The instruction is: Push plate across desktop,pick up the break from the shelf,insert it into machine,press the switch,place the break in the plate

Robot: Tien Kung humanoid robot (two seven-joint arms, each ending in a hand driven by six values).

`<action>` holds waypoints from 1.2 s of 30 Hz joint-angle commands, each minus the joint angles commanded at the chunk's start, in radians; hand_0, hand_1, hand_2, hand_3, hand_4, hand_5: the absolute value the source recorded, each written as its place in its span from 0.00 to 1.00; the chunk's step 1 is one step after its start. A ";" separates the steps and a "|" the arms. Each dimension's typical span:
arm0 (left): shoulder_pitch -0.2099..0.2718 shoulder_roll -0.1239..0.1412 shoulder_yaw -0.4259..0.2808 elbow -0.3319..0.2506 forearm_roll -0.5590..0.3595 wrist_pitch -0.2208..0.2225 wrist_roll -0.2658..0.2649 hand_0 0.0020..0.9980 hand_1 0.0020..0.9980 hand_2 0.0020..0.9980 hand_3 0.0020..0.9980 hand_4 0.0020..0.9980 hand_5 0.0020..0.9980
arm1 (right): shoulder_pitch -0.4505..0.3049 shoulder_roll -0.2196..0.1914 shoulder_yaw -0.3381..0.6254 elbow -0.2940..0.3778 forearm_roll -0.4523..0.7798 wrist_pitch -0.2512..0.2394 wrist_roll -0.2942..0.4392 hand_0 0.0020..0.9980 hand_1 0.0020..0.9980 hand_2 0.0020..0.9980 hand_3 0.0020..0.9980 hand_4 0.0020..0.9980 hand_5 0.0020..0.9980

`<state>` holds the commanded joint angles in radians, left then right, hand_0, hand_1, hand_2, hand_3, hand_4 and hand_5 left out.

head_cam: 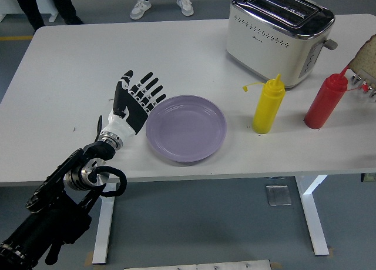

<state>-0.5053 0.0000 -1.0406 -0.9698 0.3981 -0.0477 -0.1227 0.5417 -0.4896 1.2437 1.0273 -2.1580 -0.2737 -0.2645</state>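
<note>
A purple plate (pixel 185 127) lies on the white table (pixel 70 64), left of centre. My left hand (pixel 136 96) is open, fingers spread flat, with its side against the plate's left rim. A white and chrome toaster (pixel 279 32) stands at the back right, its slots empty. At the right edge a slice of bread (pixel 365 57) shows partly, held up by the fingers of my right hand (pixel 363 83), which is mostly cut off by the picture's edge.
A yellow squeeze bottle (pixel 268 105) and a red squeeze bottle (pixel 326 102) stand between the plate and the right edge, in front of the toaster. A person's white shoes (pixel 161 6) show beyond the table's far side.
</note>
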 joint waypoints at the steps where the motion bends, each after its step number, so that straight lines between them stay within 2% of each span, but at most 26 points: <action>1: 0.001 0.000 -0.006 -0.003 0.002 0.004 -0.004 0.84 0.86 0.87 0.81 0.64 1.00 | 0.000 -0.001 0.002 0.010 0.000 -0.003 -0.001 0.25 0.32 0.39 0.46 0.30 0.00; 5: 0.009 0.000 -0.044 -0.028 0.012 0.025 -0.019 0.84 0.86 0.87 0.81 0.64 1.00 | -0.001 -0.006 0.014 0.050 -0.003 -0.016 -0.005 0.25 0.32 0.39 0.46 0.30 0.00; 10: 0.036 0.000 -0.124 -0.094 0.035 0.058 -0.030 0.82 0.85 0.85 0.80 0.64 1.00 | -0.001 -0.014 0.032 0.104 0.004 -0.033 -0.009 0.24 0.31 0.38 0.46 0.28 0.00; 17: 0.087 0.000 -0.257 -0.219 0.065 0.092 -0.028 0.81 0.83 0.85 0.78 0.64 1.00 | 0.007 -0.019 0.056 0.179 0.011 -0.077 -0.014 0.24 0.30 0.38 0.45 0.28 0.00; 23: 0.149 0.000 -0.360 -0.331 0.051 0.106 -0.019 0.80 0.82 0.84 0.78 0.63 1.00 | 0.044 -0.021 0.048 0.224 0.017 -0.148 0.000 0.24 0.30 0.38 0.45 0.27 0.00; 29: 0.235 0.000 -0.440 -0.435 0.014 0.111 -0.008 0.80 0.82 0.83 0.78 0.64 1.00 | 0.138 -0.022 -0.003 0.223 0.086 -0.203 0.037 0.24 0.30 0.38 0.45 0.27 0.00; 36: 0.319 0.004 -0.514 -0.517 -0.005 0.116 -0.006 0.80 0.82 0.83 0.77 0.63 1.00 | 0.259 -0.018 -0.080 0.168 0.169 -0.195 0.070 0.24 0.30 0.37 0.44 0.26 0.00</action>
<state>-0.1859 0.0044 -1.5550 -1.4867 0.3935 0.0680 -0.1291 0.8007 -0.5072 1.1637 1.1952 -1.9889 -0.4688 -0.1948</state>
